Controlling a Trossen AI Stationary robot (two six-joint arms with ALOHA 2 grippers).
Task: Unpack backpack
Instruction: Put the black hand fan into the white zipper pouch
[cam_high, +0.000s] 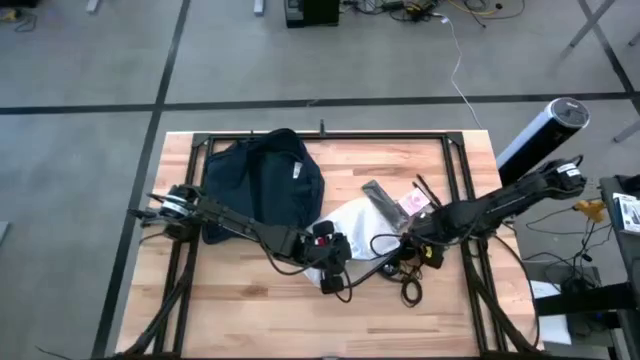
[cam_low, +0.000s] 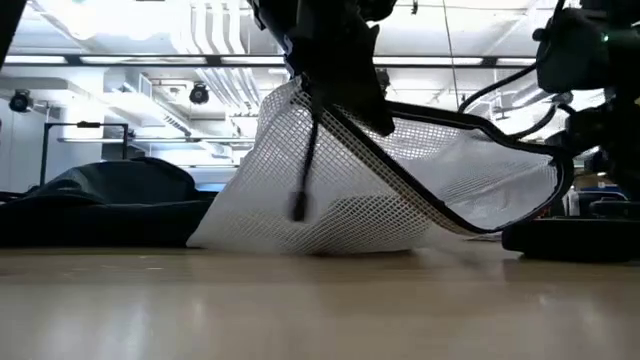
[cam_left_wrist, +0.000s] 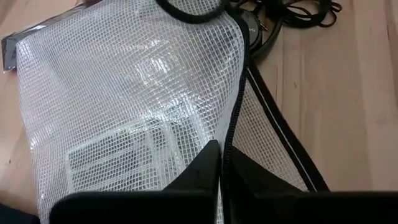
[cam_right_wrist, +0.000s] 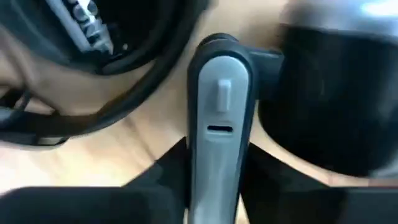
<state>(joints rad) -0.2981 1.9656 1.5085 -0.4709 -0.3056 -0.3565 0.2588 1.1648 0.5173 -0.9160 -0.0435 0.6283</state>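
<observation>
Left fingers (cam_left_wrist: 219, 163) clamp the mesh pouch (cam_left_wrist: 137, 106), right fingers (cam_right_wrist: 217, 162) the headphones (cam_right_wrist: 219, 118); backpack (cam_high: 265, 180) lies apart.

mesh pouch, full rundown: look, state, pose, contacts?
The mesh pouch is flat, translucent white gridded plastic with black zipper trim; faint rectangular items show inside. The left hand is shut on its zippered edge, lifting that side so it tents above the table while its lower edge rests there. It sits mid-table, right of the backpack, with the black headphones alongside.
</observation>
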